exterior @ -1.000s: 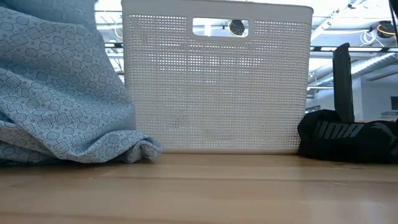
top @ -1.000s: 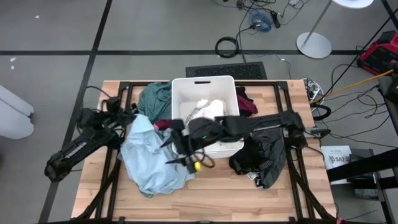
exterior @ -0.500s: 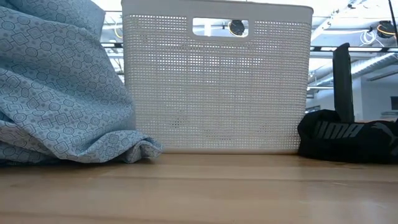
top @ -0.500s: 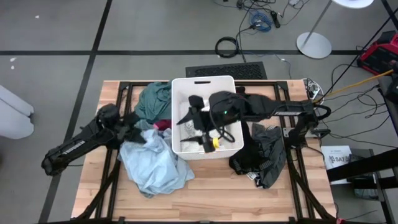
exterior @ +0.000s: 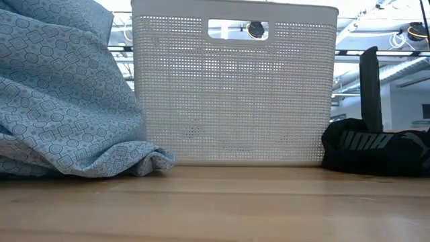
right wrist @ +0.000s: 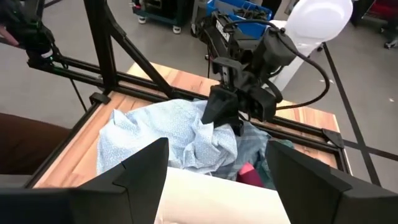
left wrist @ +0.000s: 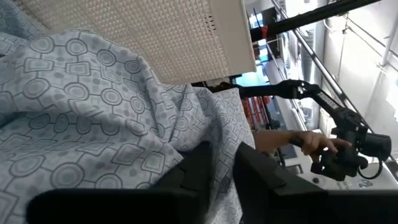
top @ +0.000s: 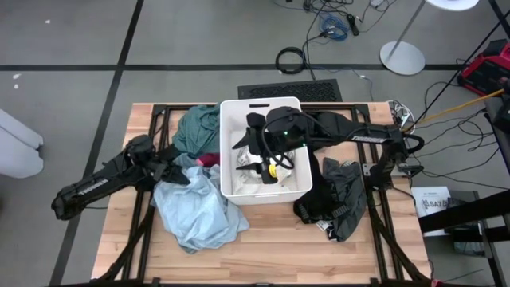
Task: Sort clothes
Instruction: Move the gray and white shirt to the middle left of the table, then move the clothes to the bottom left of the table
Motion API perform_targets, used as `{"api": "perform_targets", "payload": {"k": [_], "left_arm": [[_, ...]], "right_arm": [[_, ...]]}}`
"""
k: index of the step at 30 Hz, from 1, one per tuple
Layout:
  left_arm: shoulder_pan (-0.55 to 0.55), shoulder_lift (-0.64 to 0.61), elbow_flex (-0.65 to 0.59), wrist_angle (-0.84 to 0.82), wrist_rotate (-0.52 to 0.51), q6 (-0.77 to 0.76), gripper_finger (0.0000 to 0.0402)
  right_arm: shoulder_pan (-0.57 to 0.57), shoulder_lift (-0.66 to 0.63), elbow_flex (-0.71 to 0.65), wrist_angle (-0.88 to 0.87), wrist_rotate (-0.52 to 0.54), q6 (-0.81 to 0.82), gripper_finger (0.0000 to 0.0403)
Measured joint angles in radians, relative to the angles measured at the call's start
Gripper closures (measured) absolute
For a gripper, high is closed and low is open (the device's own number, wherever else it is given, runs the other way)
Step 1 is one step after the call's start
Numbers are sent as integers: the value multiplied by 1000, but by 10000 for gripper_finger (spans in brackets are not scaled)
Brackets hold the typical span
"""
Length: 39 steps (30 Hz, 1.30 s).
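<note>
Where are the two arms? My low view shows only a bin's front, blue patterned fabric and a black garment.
Observer: The right gripper hangs over the inside of the white bin, fingers open.
Operator: And the left one?
Observer: The left gripper is at the light blue garment, just outside the bin's left wall.
Operator: Is anything in the bin?
Observer: Yes, a white-grey garment lies on its floor, below the right gripper.
</note>
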State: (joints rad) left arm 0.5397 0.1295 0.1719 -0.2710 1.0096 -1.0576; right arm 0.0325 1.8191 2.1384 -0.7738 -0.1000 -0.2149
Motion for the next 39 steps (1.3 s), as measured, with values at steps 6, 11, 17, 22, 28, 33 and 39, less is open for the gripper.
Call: {"api": "perform_targets", "payload": {"k": [6,11,17,22,28,33,39], "left_arm": [[0,1,0,62,28,-53,256],[1,2,29,130,28,-199,240],[4,25,121,103,-40,-203,241],[4,102,226,36,-62,-127,250],[4,240,398,-393,-179,228,270],[1,336,451,-716,-635,551,276],[0,389,449,-778,-841,647,276]], "right_arm": [[-22,-13,0,-6,0,-15,143],[-46,-27,0,2,0,-25,143],[-54,-30,0,6,1,-31,143],[-53,-30,0,6,-2,-31,143],[-51,-30,0,-13,-1,-21,143],[-51,-30,0,-56,-1,-8,143],[-51,-30,0,-151,-1,27,143]]}}
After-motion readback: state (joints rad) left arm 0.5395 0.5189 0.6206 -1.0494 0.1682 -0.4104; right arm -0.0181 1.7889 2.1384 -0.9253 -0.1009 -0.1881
